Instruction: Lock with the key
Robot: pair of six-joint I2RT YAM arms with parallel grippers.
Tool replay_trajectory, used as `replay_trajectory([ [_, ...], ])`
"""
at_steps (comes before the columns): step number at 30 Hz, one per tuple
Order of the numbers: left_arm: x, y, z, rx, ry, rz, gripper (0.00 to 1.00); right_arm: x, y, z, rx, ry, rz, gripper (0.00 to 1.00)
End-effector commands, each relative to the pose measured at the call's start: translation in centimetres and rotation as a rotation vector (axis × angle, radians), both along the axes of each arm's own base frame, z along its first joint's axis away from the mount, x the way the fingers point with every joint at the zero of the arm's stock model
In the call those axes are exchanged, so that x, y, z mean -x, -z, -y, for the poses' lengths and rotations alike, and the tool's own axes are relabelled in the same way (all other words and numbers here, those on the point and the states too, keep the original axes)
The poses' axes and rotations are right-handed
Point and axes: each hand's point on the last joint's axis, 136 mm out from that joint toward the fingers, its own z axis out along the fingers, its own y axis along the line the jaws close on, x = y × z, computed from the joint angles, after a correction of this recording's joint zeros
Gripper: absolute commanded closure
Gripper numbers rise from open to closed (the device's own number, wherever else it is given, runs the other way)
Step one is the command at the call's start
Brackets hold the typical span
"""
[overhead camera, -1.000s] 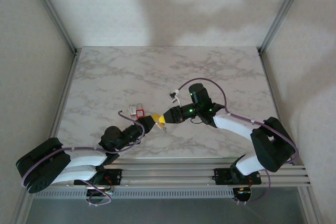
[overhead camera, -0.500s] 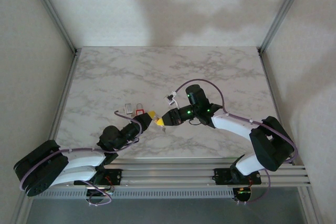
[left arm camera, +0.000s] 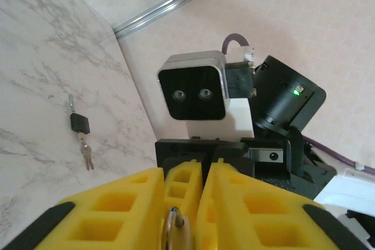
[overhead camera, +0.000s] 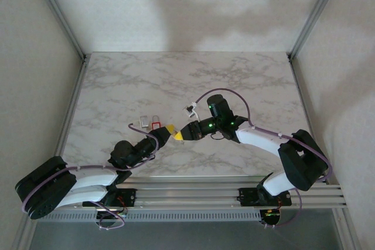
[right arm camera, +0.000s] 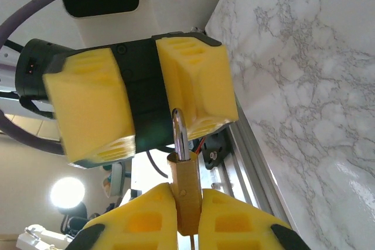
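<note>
Our right jaws clench the padlock (right arm camera: 187,187) above the table's (overhead camera: 246,80) near middle; the left jaws stand released around its shackle (right arm camera: 179,128). We should close the left jaws on the padlock, then open the right ones; the key (left arm camera: 80,124) lies below the right gripper.

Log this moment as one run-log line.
phase: padlock between grippers | right gripper: shut on padlock | left gripper: open around shackle | keys: lying on table

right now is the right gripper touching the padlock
Touching. In the right wrist view the right gripper has its yellow fingers pressed against both sides of the padlock, with no gap.
</note>
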Motion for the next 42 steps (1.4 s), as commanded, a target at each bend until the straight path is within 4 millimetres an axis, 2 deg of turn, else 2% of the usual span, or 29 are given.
replay_trajectory([
  [1,0.9,-2.1,0.2,0.048,0.048,0.067,0.63,-0.3,-0.8,-0.6,-0.023,-0.001,0.029,1.00],
  [3,1.0,-2.0,0.2,0.045,0.052,0.067,0.63,-0.3,-0.9,-0.6,-0.024,-0.001,0.028,1.00],
  [10,1.1,-1.6,0.3,0.033,0.062,0.065,0.83,-0.2,-1.0,-0.6,-0.035,-0.005,0.023,1.00],
  [15,1.2,-1.4,0.6,0.028,0.076,0.064,0.89,-0.1,-1.0,-0.6,-0.037,-0.008,0.019,1.00],
  [20,1.3,-1.5,0.8,0.029,0.088,0.068,0.85,-0.2,-0.9,-0.7,-0.034,-0.006,0.014,1.00],
  [24,1.3,-1.6,0.9,0.029,0.094,0.070,0.92,-0.2,-0.8,-0.8,-0.032,-0.009,0.009,1.00],
  [26,1.3,-1.6,1.1,0.029,0.099,0.070,0.99,-0.2,-0.7,-0.8,-0.030,-0.010,0.007,1.00],
  [32,1.1,-1.6,0.5,0.041,0.068,0.062,1.00,0.0,-1.0,-0.7,-0.035,-0.015,0.017,1.00],
  [39,-0.7,0.0,-1.6,0.040,-0.075,-0.030,1.00,-0.2,-2.0,0.6,-0.031,0.031,0.083,0.60],
  [42,-1.4,0.3,-2.3,0.057,-0.117,-0.062,1.00,-0.8,-2.4,1.7,-0.027,0.080,0.108,0.49],
])
